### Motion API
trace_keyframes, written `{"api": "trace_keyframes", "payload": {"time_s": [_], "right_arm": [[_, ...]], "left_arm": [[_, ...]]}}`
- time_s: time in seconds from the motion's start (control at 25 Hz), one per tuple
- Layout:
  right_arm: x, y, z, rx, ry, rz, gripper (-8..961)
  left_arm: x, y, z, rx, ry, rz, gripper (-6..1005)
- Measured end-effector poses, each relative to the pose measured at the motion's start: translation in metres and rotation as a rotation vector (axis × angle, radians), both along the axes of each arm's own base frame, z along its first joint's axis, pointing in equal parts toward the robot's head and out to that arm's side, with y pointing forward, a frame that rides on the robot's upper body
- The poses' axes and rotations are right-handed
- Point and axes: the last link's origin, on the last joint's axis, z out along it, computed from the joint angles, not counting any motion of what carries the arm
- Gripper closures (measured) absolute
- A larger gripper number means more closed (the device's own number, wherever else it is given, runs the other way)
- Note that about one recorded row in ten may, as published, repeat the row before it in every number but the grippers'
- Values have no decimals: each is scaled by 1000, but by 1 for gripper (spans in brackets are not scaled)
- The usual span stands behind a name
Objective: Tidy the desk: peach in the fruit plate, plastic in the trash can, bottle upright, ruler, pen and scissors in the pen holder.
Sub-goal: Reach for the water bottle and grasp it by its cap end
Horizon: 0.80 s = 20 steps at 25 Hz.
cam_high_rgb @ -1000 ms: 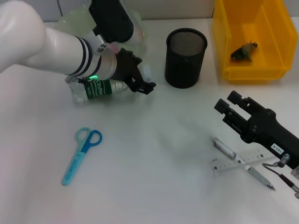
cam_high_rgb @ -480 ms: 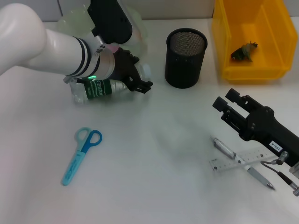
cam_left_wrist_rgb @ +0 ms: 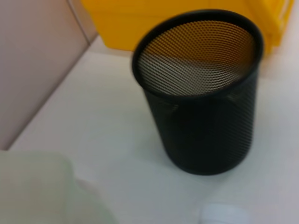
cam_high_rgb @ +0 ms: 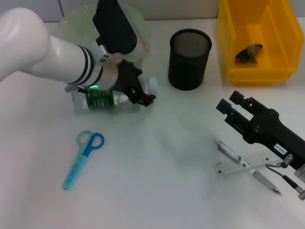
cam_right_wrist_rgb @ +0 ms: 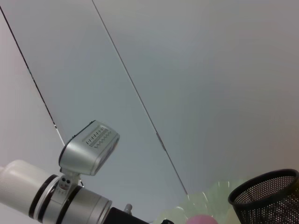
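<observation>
My left claw [cam_high_rgb: 138, 90] is clamping the water bottle [cam_high_rgb: 107, 98] lying sideways on the bench [cam_high_rgb: 167, 157], cap toward the pen holder [cam_high_rgb: 189, 58].

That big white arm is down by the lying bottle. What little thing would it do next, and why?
Probably close the left gripper on the bottle and tip it upright. The bottle lies on its side on the table, cap toward the pen holder, with the fingers already down around its neck end. The right gripper sits idle near the ruler.
</observation>
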Motion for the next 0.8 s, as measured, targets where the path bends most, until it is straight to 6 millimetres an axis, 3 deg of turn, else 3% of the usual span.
{"api": "trace_keyframes", "payload": {"time_s": [0.4,0.8], "right_arm": [[-2,1,-1,-7,4,2,379],[-3,2,-2,-8,4,4,379]], "left_arm": [[1,-2,3,-27,84,-10,186],[21,-8,5,-54,78,-41,187]]}}
